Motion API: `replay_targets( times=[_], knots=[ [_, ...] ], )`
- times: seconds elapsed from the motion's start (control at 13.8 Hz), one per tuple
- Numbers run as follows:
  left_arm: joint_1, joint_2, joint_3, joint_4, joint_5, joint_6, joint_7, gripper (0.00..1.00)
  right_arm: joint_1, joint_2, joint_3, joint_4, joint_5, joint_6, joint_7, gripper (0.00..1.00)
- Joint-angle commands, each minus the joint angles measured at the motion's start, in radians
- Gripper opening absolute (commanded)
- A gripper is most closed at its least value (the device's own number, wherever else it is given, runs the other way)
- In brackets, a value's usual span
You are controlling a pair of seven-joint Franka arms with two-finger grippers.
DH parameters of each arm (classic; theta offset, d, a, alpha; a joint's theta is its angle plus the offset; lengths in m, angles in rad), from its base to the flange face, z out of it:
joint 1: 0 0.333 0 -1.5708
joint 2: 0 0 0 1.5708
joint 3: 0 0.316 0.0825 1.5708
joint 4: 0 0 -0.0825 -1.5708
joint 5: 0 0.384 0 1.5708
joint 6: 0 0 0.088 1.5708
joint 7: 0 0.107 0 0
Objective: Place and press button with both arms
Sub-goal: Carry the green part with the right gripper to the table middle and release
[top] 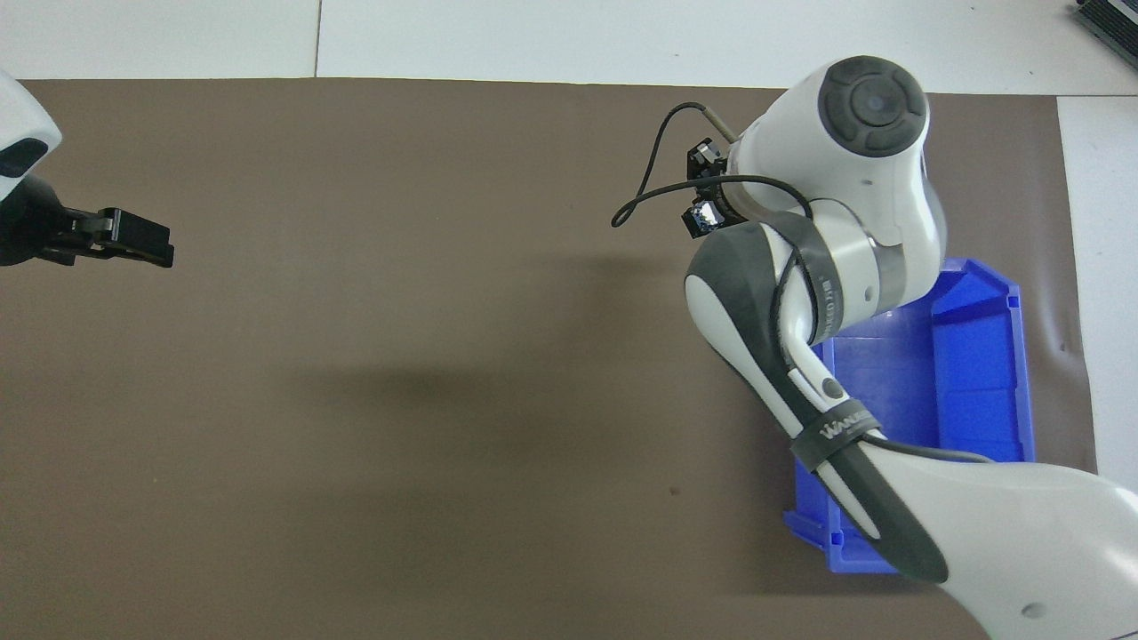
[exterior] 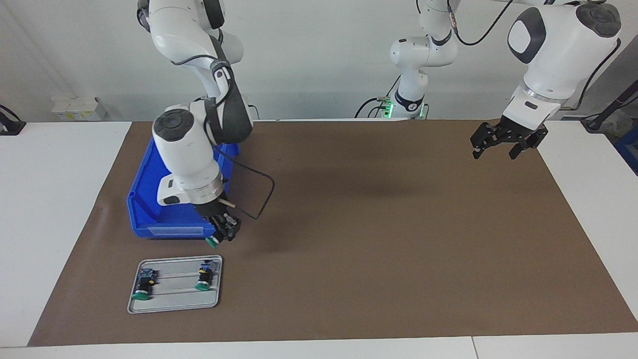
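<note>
My right gripper (exterior: 224, 234) is shut on the button (exterior: 213, 243), green cap pointing down. It hangs in the air over the brown mat, just off the blue bin's (exterior: 149, 209) corner that faces the tray. In the overhead view the right gripper (top: 701, 188) shows past the wrist, with the button's blue-grey block (top: 701, 216) in it. Two near-identical buttons (exterior: 143, 287) (exterior: 203, 279) stand on the grey metal tray (exterior: 174, 301). My left gripper (exterior: 503, 144) (top: 133, 240) is open, empty and waits above the mat at the left arm's end.
The blue bin (top: 973, 373) looks empty where it shows and stands near the right arm's base, with the tray farther from the robots than it. The brown mat (exterior: 379, 239) covers most of the table. The right arm hides the tray in the overhead view.
</note>
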Motion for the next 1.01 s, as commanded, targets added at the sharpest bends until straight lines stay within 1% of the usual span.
replay_targets(
  times=[0.0, 0.14, 0.22, 0.43, 0.58, 0.72, 0.87, 0.94],
  knots=[
    [0.011, -0.032, -0.006, -0.037, 0.002, 0.002, -0.009, 1.00, 0.088, -0.014, -0.006, -0.013, -0.043, -0.002, 0.281, 0.00],
    [0.011, -0.033, -0.006, -0.037, 0.002, 0.002, -0.009, 1.00, 0.151, 0.001, 0.000, -0.010, -0.100, 0.002, 0.453, 0.00],
    [0.011, -0.032, -0.006, -0.037, 0.002, 0.002, -0.009, 1.00, 0.171, 0.013, 0.000, 0.004, -0.103, 0.001, 0.517, 0.00],
    [0.011, -0.033, -0.006, -0.037, 0.002, 0.002, -0.009, 1.00, 0.249, 0.120, -0.008, 0.117, -0.111, -0.015, 0.703, 0.00],
    [0.011, -0.032, -0.006, -0.036, 0.002, 0.002, -0.009, 1.00, 0.296, 0.197, -0.006, 0.183, -0.137, -0.013, 0.787, 0.00],
    [0.011, -0.033, -0.006, -0.037, 0.002, 0.000, -0.009, 1.00, 0.315, 0.227, 0.000, 0.206, -0.137, -0.004, 0.844, 0.00],
    [0.011, -0.032, -0.006, -0.037, 0.002, 0.002, -0.009, 1.00, 0.358, 0.263, 0.000, 0.219, -0.137, 0.010, 0.907, 0.00],
    [0.011, -0.032, -0.006, -0.037, 0.002, 0.002, -0.009, 1.00, 0.361, 0.274, 0.002, 0.219, -0.136, 0.031, 0.932, 0.00]
  ],
)
